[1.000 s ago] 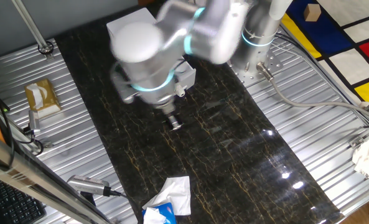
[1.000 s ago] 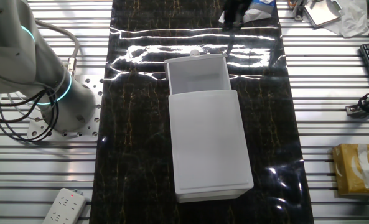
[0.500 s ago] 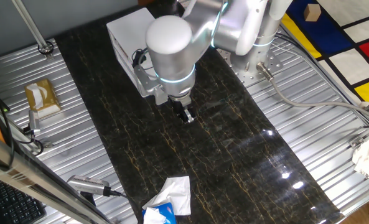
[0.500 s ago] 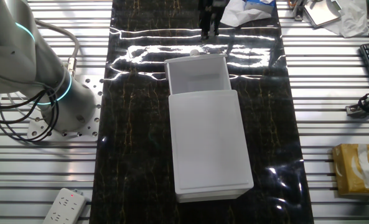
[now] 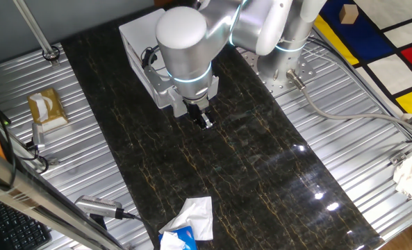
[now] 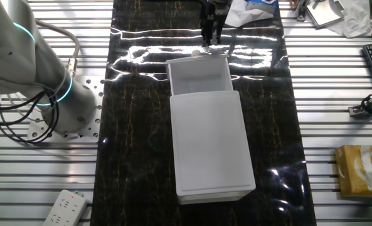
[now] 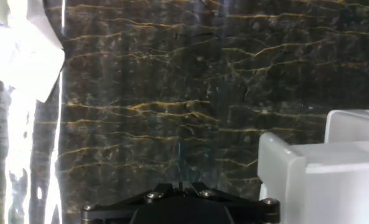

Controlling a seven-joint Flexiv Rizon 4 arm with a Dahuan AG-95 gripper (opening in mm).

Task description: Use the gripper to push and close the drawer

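Drawer (image 6: 198, 75) sticks out of its white cabinet (image 6: 212, 147) on the dark marbled surface (image 6: 135, 125), knob (image 6: 196, 54) outward. Just beyond that knob hangs the hand (image 6: 209, 37) (fingers pressed together, nothing between them), not touching it; crumpled tissue (image 5: 195, 215) lies well apart.

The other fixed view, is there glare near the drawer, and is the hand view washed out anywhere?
The other fixed view: bright streaks of glare on the dark tabletop just beyond the open drawer; hand view: a blown-out white band down the left edge, over the tissue.
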